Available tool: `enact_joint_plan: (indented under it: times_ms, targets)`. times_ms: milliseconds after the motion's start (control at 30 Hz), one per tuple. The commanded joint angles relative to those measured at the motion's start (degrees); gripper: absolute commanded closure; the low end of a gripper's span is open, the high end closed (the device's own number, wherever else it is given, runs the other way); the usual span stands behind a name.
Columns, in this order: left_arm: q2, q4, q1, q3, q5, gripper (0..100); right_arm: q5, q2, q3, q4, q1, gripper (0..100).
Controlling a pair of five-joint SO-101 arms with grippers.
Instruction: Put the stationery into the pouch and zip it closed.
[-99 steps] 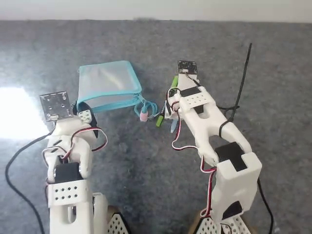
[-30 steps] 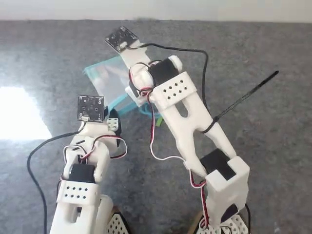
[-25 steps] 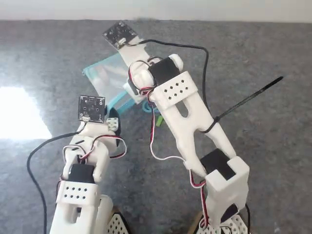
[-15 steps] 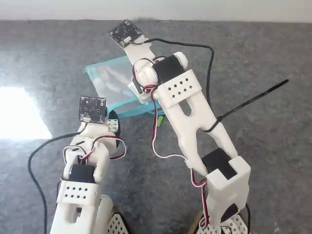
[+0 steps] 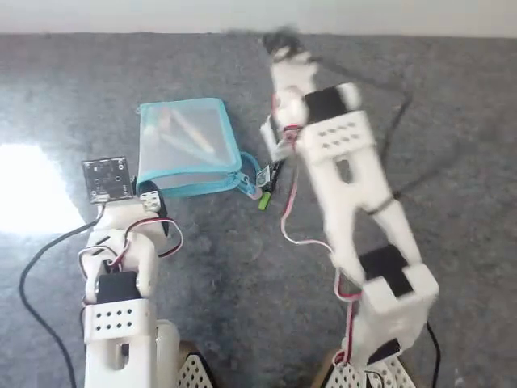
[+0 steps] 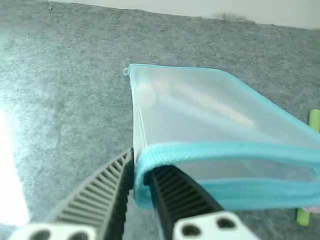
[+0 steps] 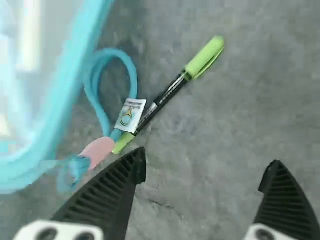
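On a grey table [image 5: 65,89], we see the left gripper [image 6: 139,170] with its fingers pinched shut on the near corner of a teal mesh pouch [image 5: 184,141], gripping the teal zip edge. Pale stick-shaped items [image 5: 194,133] show through the mesh, so we judge part of the stationery is already inside. To the right lie the pouch's teal wrist loop [image 7: 100,107] and pink tag [image 7: 97,150], and just beside them a green-capped pen [image 7: 167,97] lies on the table, outside the pouch. The right gripper [image 7: 205,162] hangs above that pen with its fingers spread wide, holding nothing. By our reading, the pen has yet to go in and the zip has yet to be closed. The left wrist view shows the pinch on the corner; the right wrist view shows the pen's black barrel and the loop touching it.
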State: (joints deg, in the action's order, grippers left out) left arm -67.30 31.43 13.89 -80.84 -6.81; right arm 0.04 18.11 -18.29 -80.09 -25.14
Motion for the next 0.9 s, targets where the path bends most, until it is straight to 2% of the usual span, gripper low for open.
enact_joint_plan:
  times_ms: [0,233,700,867]
  targets:
    - [-0.1,-0.7,0.6,3.6,-1.1,99,-5.6,5.1,2.0,6.0,-1.2,63.7]
    - [-0.1,-0.7,0.3,3.5,-0.8,99,-14.2,13.7,1.8,11.8,-1.8,63.7]
    - [-0.1,-0.7,0.1,3.3,-0.8,99,-14.9,16.5,0.9,14.6,-6.1,63.7]
    - [-0.1,-0.7,0.1,3.2,-0.8,99,-14.8,20.1,0.7,13.9,-4.4,67.2]
